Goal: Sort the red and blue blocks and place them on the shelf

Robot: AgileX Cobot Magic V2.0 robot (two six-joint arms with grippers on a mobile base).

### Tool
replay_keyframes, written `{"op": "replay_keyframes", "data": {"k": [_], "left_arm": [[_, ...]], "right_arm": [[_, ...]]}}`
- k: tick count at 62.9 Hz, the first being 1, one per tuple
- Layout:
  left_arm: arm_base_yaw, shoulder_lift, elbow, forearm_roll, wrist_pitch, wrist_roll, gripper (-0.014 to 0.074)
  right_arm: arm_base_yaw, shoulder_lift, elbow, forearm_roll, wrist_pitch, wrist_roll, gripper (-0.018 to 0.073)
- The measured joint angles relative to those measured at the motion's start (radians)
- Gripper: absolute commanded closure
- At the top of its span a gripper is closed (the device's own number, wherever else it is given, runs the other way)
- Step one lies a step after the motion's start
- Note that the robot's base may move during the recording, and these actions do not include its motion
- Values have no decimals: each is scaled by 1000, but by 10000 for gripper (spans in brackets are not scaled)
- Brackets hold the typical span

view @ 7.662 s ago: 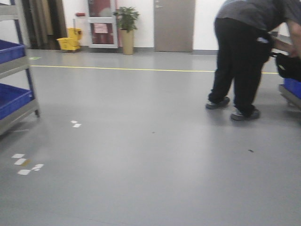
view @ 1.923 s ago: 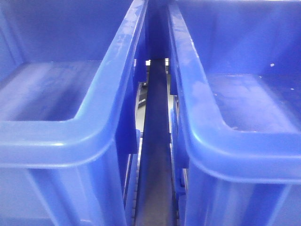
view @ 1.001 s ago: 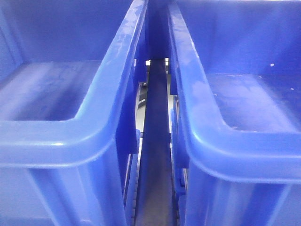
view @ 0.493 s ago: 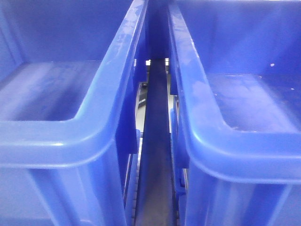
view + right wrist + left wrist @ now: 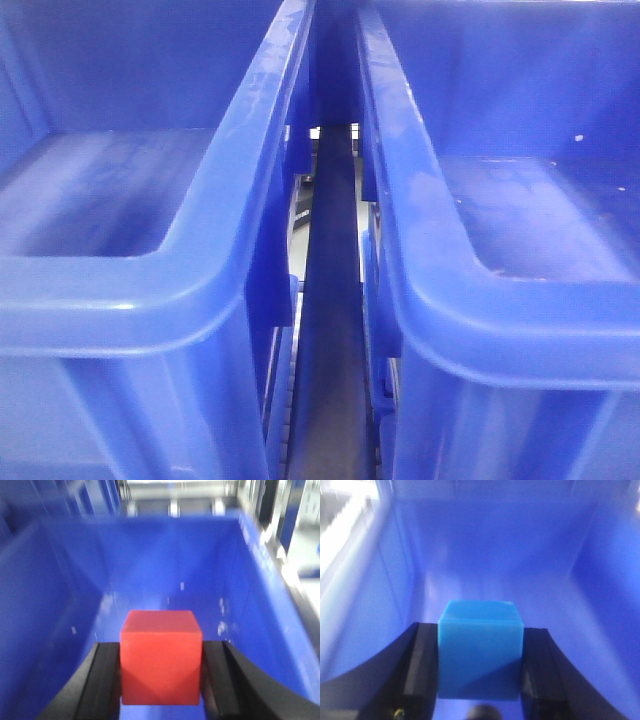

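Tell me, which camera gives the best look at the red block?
The right wrist view: the red block fills the middle of it, clamped between the right gripper's fingers above a blue bin. The left wrist view shows only a blue block; the front view shows only bins.

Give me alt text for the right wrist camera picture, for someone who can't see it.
A bright red matte cube sits clamped between the right gripper's two black fingers, seen from just behind. Beyond it lies the inside of a large blue plastic bin, its floor bare apart from small pale specks.
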Motion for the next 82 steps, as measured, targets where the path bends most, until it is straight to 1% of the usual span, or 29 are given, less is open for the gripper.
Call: {"op": "replay_keyframes", "data": {"k": [9, 21, 26, 29, 33, 40, 45, 48, 71, 78, 82], "left_arm": [[0, 54, 0, -7, -9, 0, 269], [0, 69, 0, -19, -41, 0, 269], [0, 69, 0, -21, -45, 0, 269], [0, 69, 0, -21, -46, 0, 265], [0, 69, 0, -21, -49, 0, 227], [0, 69, 0, -21, -49, 0, 118], [0, 69, 0, -21, -50, 0, 56], [0, 69, 0, -21, -50, 0, 41], [0, 69, 0, -23, -50, 0, 41], [0, 69, 0, -23, -50, 0, 56], [0, 69, 0, -23, -50, 0, 86]], "right_arm": [[0, 24, 0, 0, 0, 0, 186], [0, 28, 0, 0, 0, 0, 184], [0, 28, 0, 0, 0, 0, 168], [0, 28, 0, 0, 0, 0, 136], [0, 28, 0, 0, 0, 0, 86], [0, 28, 0, 0, 0, 0, -6], [0, 28, 0, 0, 0, 0, -31], [0, 28, 0, 0, 0, 0, -36], [0, 28, 0, 0, 0, 0, -36], [0, 28, 0, 0, 0, 0, -34], [0, 28, 0, 0, 0, 0, -33]]}}
